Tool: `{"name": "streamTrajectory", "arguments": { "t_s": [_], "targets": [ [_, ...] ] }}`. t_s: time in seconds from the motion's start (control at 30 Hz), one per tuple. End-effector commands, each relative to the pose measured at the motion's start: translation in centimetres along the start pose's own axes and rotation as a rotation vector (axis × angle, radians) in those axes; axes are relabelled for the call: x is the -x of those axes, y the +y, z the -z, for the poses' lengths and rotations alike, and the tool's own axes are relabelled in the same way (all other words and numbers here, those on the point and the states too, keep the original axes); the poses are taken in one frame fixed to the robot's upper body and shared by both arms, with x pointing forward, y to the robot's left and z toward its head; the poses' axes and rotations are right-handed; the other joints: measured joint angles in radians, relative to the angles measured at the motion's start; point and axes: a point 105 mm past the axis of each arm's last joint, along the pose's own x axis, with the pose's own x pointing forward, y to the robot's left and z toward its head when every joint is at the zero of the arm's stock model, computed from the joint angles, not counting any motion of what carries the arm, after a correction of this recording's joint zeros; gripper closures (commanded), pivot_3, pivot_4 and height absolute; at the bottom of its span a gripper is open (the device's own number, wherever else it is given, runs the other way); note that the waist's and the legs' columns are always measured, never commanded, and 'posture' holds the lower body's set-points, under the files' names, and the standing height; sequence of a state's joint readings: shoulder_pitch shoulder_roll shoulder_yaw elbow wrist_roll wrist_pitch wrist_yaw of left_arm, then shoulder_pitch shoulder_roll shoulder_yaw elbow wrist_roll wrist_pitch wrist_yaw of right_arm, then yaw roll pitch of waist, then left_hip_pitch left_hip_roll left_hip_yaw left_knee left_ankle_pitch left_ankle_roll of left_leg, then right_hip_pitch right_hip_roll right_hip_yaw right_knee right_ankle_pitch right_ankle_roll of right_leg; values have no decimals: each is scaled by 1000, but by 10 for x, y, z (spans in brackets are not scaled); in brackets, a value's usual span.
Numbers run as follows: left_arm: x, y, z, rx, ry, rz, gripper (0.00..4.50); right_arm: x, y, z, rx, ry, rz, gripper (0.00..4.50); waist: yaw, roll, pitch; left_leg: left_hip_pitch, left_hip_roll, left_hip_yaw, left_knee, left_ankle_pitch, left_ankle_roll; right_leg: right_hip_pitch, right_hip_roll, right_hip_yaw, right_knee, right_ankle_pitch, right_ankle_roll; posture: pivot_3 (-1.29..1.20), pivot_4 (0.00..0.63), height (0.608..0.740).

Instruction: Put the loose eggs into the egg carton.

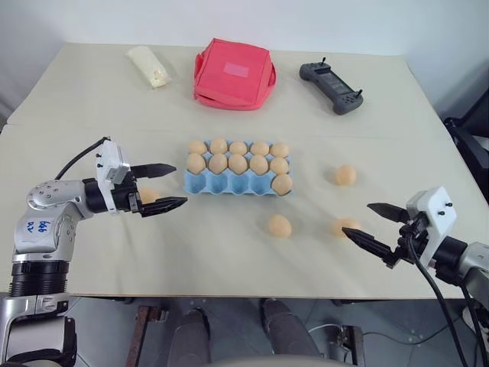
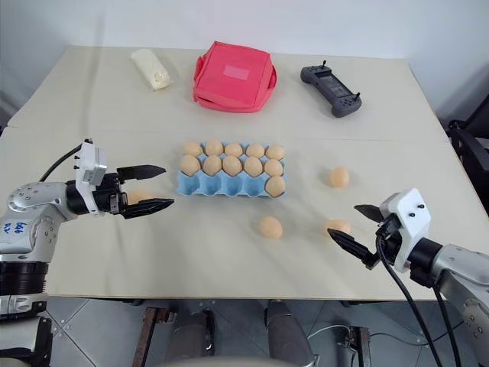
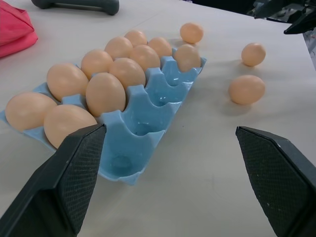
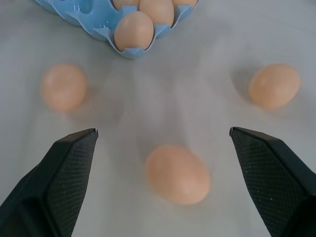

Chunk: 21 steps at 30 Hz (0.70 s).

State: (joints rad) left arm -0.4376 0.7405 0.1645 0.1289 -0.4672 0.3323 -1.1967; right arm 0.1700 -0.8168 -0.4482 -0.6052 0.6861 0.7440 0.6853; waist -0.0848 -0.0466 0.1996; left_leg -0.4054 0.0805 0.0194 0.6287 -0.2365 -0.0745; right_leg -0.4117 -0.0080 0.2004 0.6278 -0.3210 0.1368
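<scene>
Right gripper [image 2: 353, 226] of mine hangs wide apart and empty, lined up on the nearest of 4 loose eggs [image 4: 177, 174] near the carton [image 2: 221, 186], whose near row has 4 empty cups; left gripper [image 1: 168, 186] gapes too.

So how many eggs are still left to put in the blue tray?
Eleven eggs already sit in the egg carton: both far rows are full, plus one in the near row's right-end cup. Four near cups are empty. Nothing is in hand: the left gripper and right gripper are both open. Four loose eggs remain: one by the left gripper and three on the right.
</scene>
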Motion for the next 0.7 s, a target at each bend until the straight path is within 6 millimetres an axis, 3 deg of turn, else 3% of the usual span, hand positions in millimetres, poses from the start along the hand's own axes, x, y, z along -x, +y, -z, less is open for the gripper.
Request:
{"name": "streamTrajectory", "arguments": {
  "t_s": [0.03, 0.1, 0.53, 0.7],
  "targets": [
    [-5, 2, -10, -44, -26, -2, 22, 5, -3, -12, 62, -26, 17, 0, 1, 0, 0, 0, 0, 0, 0, 0, 0, 0, 0, 0, 0, 0, 0, 0, 150, 740],
    [-7, 11, -10, -45, -25, -66, 22, 5, -3, -13, 65, -27, 18, 0, 2, 0, 0, 0, 0, 0, 0, 0, 0, 0, 0, 0, 0, 0, 0, 0, 150, 740],
    [-4, -2, -5, -24, -1, 39, 22, 16, 18, -4, 101, 82, -83, 0, 1, 0, 0, 0, 0, 0, 0, 0, 0, 0, 0, 0, 0, 0, 0, 0, 150, 740],
    [-4, -5, -3, -20, -3, 45, 22, -4, 25, -15, 127, 44, -127, 0, -3, 0, 0, 0, 0, 0, 0, 0, 0, 0, 0, 0, 0, 0, 0, 0, 150, 740]
  ]
}}
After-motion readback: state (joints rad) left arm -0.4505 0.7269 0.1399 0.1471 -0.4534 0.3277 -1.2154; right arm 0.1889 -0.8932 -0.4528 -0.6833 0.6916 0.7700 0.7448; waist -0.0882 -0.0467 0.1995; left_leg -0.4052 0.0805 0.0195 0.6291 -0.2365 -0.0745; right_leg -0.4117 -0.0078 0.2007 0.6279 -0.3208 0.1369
